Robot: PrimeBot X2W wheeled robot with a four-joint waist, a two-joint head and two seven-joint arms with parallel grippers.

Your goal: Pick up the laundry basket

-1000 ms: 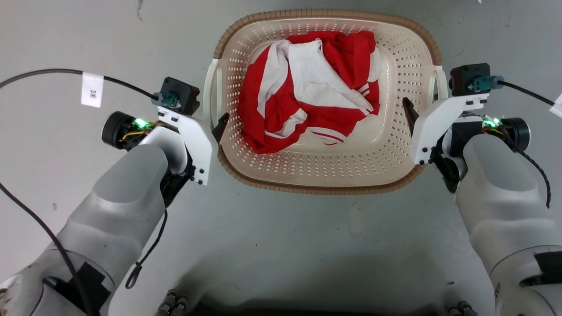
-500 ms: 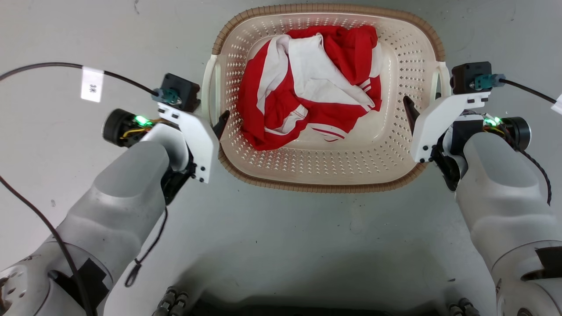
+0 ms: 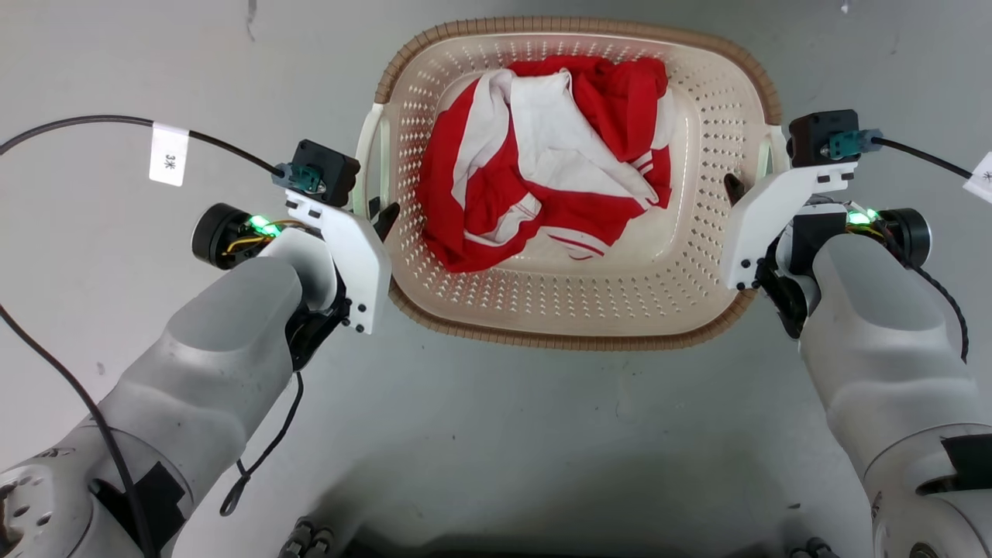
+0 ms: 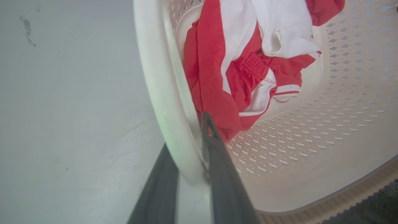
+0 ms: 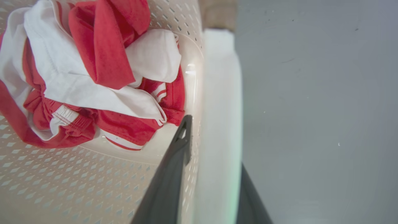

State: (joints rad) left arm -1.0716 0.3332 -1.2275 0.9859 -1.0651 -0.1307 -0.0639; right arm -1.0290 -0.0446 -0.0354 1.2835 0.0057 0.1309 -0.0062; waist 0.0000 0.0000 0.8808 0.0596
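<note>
I find the laundry basket (image 3: 573, 298), clothes (image 3: 542, 155) inside, apparently resting on the floor (image 3: 542, 434), with left gripper (image 3: 381, 213) and right gripper (image 3: 744, 190) fingers (image 4: 217, 161) narrowed onto its side handles (image 3: 364, 155); grip judged made, lift outstanding.

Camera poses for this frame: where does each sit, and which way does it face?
Head: above, looking down at the laundry basket on the floor; left gripper and right gripper show at its sides.
Left wrist: looks along its fingers, astride the left handle, into the basket.
Right wrist: looks along its own fingers, astride the right handle, into the basket.
Shared: all three see the red-and-white garment.
</note>
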